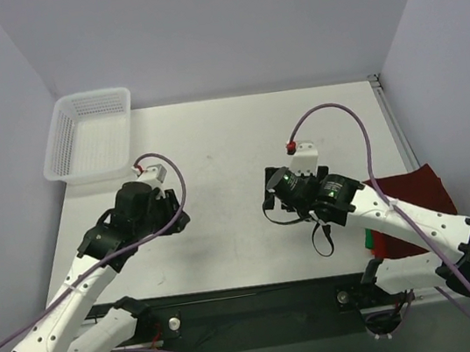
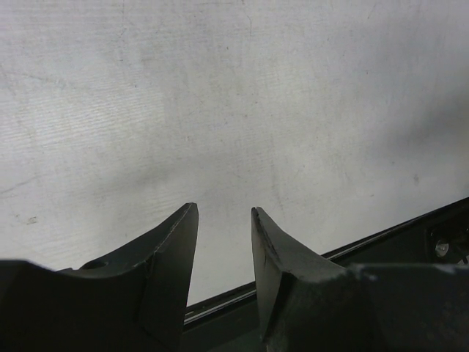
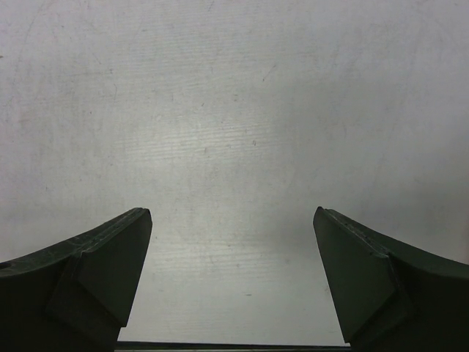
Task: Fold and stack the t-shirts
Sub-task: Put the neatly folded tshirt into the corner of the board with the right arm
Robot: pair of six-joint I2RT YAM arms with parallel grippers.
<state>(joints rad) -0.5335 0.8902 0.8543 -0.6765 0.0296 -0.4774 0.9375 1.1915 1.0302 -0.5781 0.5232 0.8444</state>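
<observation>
A dark maroon t-shirt (image 1: 412,195) lies folded at the table's right edge, partly under my right arm. Slivers of a brighter red shirt (image 1: 379,249) and a green shirt (image 1: 367,238) show at its near left corner, beneath it. My left gripper (image 1: 169,223) (image 2: 223,210) hangs over bare table left of centre, jaws a little apart and empty. My right gripper (image 1: 276,203) (image 3: 232,214) is over bare table at centre right, jaws wide open and empty. Neither wrist view shows any cloth.
A white mesh basket (image 1: 87,136) stands at the far left corner, with nothing in it. Purple cables loop above both wrists. The black rail (image 2: 410,227) of the table's near edge shows in the left wrist view. Grey walls close in the table.
</observation>
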